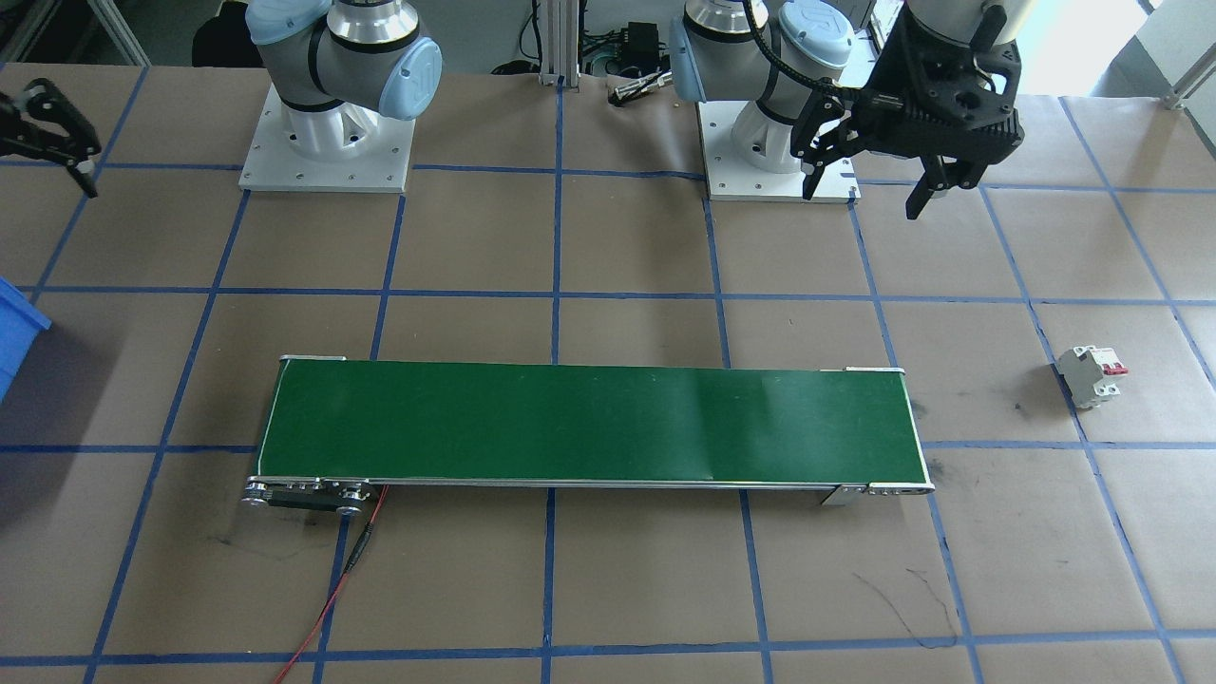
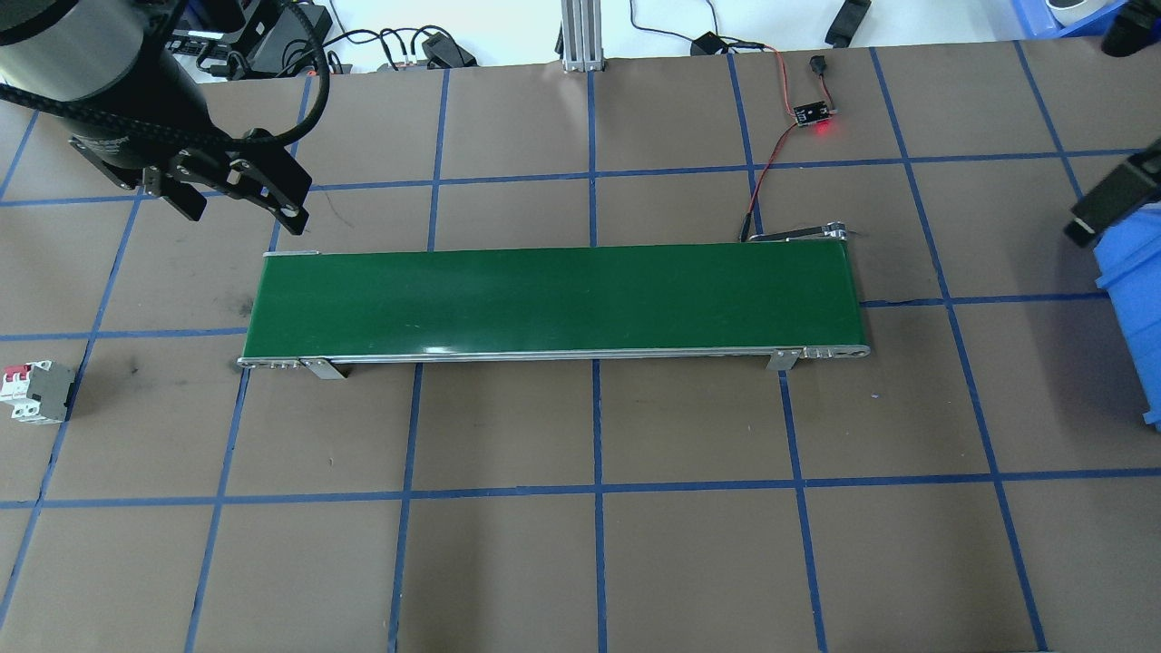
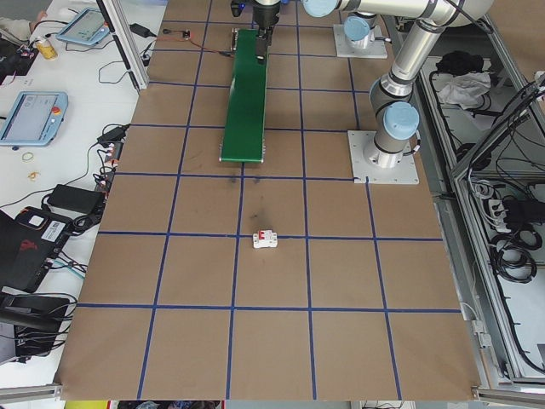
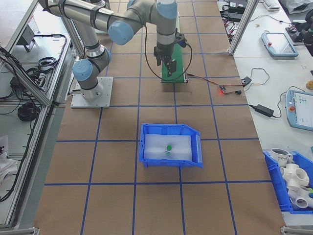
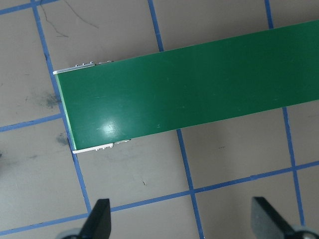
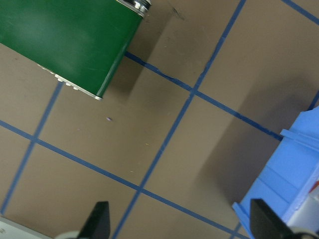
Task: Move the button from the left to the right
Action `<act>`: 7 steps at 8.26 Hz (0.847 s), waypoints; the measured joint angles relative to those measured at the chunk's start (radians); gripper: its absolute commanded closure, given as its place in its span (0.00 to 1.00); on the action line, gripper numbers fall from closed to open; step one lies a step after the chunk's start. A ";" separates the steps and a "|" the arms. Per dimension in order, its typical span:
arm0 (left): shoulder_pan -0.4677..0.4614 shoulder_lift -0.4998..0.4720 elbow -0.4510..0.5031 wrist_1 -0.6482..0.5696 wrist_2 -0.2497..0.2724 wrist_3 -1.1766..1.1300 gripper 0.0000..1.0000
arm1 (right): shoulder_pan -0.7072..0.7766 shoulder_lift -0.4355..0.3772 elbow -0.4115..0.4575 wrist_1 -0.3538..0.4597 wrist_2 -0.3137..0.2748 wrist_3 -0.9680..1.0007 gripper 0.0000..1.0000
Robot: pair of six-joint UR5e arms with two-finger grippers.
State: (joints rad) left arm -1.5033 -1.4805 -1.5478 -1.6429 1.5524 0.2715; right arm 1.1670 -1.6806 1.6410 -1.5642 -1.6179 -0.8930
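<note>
Brown-papered table (image 2: 580, 562) carrying green conveyor belt (image 2: 553, 304), bare. Button (image 4: 168, 147) lying in blue bin (image 4: 171, 164) at robot's right. Left gripper (image 1: 874, 180) hanging wide, empty; right gripper (image 6: 179, 224) likewise wide, empty. Transfer looks complete; both arms are best parking clear.

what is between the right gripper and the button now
Nothing visible blocks it. The button sits inside the blue bin, open from above, with only the bin walls around it. The right gripper hangs open above the table near the bin; the belt lies off to the side.
</note>
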 measured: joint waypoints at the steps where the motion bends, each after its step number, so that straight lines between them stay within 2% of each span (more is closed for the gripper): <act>1: 0.000 0.000 0.000 0.000 0.000 0.000 0.00 | 0.107 -0.009 -0.027 0.046 -0.003 0.185 0.00; 3: 0.000 0.000 0.000 0.000 0.000 0.000 0.00 | 0.281 -0.003 -0.055 0.072 -0.002 0.466 0.00; 7: 0.000 0.000 -0.001 0.000 0.000 0.000 0.00 | 0.446 0.106 -0.090 -0.011 -0.001 0.736 0.00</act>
State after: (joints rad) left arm -1.5033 -1.4808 -1.5485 -1.6429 1.5524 0.2715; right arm 1.6130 -1.5745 1.5508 -1.5755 -1.6193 -0.1569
